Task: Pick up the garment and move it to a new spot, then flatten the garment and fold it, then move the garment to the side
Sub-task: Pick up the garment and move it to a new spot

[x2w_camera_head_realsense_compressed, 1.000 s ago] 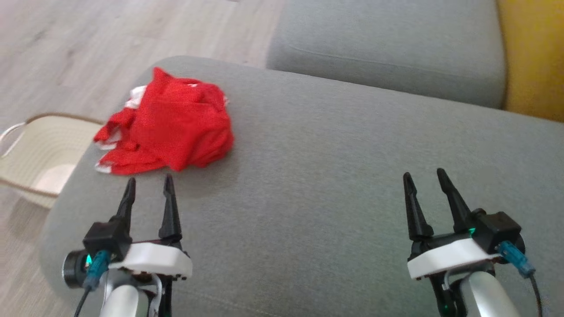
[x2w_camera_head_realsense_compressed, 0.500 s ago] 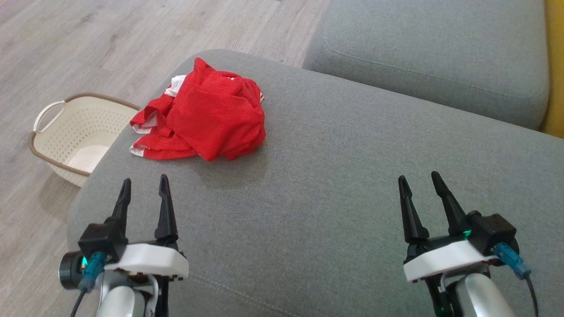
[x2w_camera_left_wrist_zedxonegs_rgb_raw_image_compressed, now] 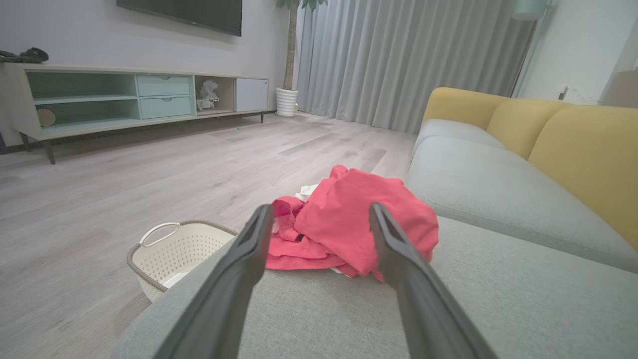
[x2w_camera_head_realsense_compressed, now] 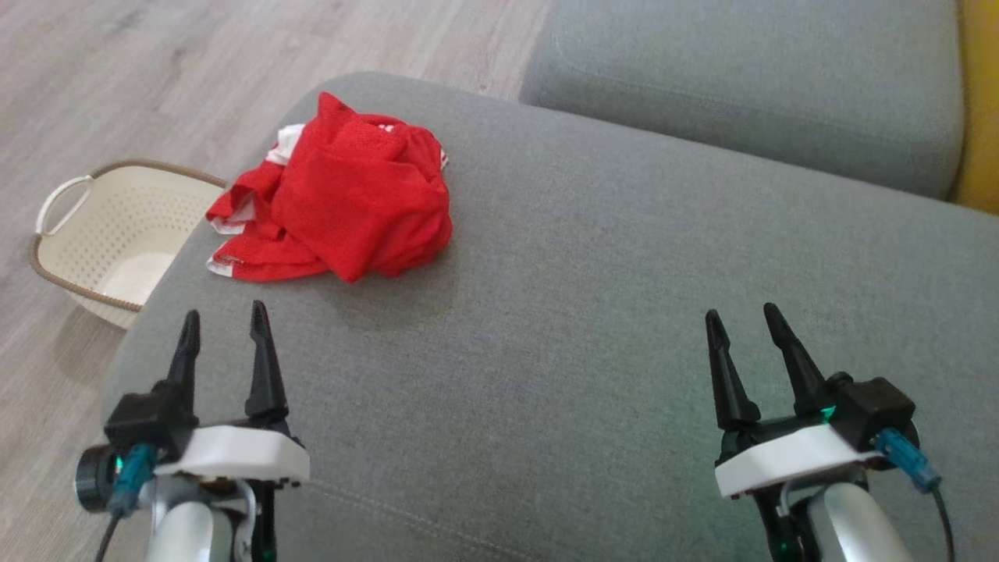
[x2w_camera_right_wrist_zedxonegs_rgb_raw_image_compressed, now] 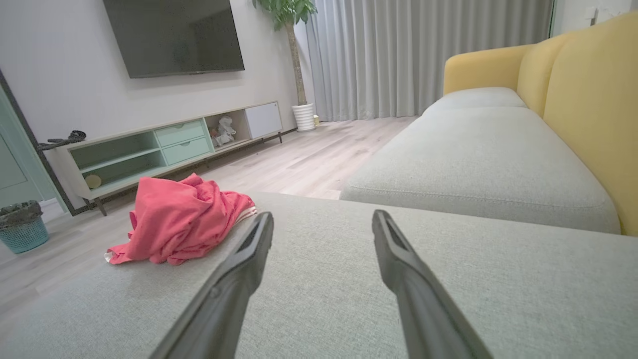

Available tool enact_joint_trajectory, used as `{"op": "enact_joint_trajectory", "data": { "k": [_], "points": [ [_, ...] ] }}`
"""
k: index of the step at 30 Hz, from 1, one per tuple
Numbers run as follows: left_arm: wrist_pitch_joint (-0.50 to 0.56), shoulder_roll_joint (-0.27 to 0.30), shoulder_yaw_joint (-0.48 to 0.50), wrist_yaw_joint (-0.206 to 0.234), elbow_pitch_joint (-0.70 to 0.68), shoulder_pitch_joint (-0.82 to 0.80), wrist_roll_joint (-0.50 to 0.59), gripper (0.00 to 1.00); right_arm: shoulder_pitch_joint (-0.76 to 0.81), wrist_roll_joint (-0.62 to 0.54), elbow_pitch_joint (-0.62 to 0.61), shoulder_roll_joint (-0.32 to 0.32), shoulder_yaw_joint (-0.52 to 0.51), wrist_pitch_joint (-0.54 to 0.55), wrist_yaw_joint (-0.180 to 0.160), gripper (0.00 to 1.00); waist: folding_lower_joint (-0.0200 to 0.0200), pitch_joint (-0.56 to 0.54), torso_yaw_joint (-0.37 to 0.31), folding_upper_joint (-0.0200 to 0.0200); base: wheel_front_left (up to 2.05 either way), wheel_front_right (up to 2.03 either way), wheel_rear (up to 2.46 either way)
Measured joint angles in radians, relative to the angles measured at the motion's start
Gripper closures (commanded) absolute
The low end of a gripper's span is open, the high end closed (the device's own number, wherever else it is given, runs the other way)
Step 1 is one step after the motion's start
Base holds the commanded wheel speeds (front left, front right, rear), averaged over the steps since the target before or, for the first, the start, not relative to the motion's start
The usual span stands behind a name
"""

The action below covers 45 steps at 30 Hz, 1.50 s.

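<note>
While the red garment (x2w_camera_head_realsense_compressed: 343,203) lies crumpled at the grey sofa seat's (x2w_camera_head_realsense_compressed: 593,297) far left corner, I see my left gripper (x2w_camera_head_realsense_compressed: 222,328) and right gripper (x2w_camera_head_realsense_compressed: 741,324) spread, empty, hovering short of it.

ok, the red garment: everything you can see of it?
The red garment is a crumpled, unfolded heap of mesh-like fabric with white trim. It lies near the far left corner of the grey seat cushion, close to the cream basket on the floor. Only the cushion touches it; the open left gripper is short of it.
</note>
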Motion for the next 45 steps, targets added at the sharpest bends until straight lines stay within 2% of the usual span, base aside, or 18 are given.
{"op": "enact_joint_trajectory", "data": {
  "k": [7,12,20,28,33,34,35,39,42,45],
  "points": [
    [-0.002,0.017,0.051,-0.052,0.061,-0.094,0.021,0.0,-0.013,-0.049,-0.055,0.0,-0.052,0.004,0.0,0.0,0.0,0.07,-0.031,0.0,0.0,0.0,0.0],
    [0.003,0.078,0.055,-0.098,0.202,-0.246,0.032,0.0,-0.047,-0.096,-0.145,0.0,-0.122,0.041,0.0,0.0,0.0,0.145,-0.058,0.0,0.0,0.0,0.0],
    [0.162,0.156,0.052,-0.178,0.448,-0.547,-0.01,0.0,-0.083,-0.14,-0.283,-0.002,-0.161,0.103,0.0,0.0,0.0002,0.281,-0.115,0.0,0.0,0.0,0.0],
    [0.296,0.221,0.025,-0.201,0.648,-0.706,-0.05,0.0,-0.108,-0.14,-0.328,-0.003,-0.149,0.117,0.0,0.0,0.0003,0.363,-0.192,0.0,0.0,0.0,0.0],
    [0.326,0.261,0.009,-0.204,0.754,-0.777,-0.053,0.0,-0.11,-0.139,-0.337,-0.003,-0.148,0.117,0.0,0.0,0.0002,0.407,-0.243,0.0,0.0,0.0,0.0],
    [0.329,0.267,0.008,-0.204,0.774,-0.788,-0.053,0.19,-0.111,-0.139,-0.337,-0.003,-0.148,0.116,0.0,0.0,0.0003,0.414,-0.252,0.0,0.0,0.0,0.0],
    [0.331,0.27,0.008,-0.204,0.792,-0.799,-0.053,1.0,-0.111,-0.139,-0.337,-0.003,-0.148,0.116,0.0,0.0,0.0002,0.42,-0.26,0.0,0.0,0.0,0.0],
    [0.3,0.279,0.003,-0.188,0.84,-0.826,-0.046,1.0,-0.119,-0.139,-0.33,-0.003,-0.148,0.107,0.0,0.0,0.0002,0.433,-0.282,0.0,0.0,0.0,0.0],
    [0.206,0.281,0.007,-0.159,0.86,-0.832,-0.046,1.0,-0.127,-0.139,-0.31,-0.003,-0.148,0.098,0.0,0.0,0.0,0.42,-0.285,0.0,0.0,0.0,0.0],
    [0.13,0.28,0.01,-0.149,0.862,-0.836,-0.046,1.0,-0.127,-0.138,-0.291,-0.003,-0.147,0.093,0.0,0.0,0.0,0.398,-0.281,0.0,0.0,0.0,0.0]
  ]
}}
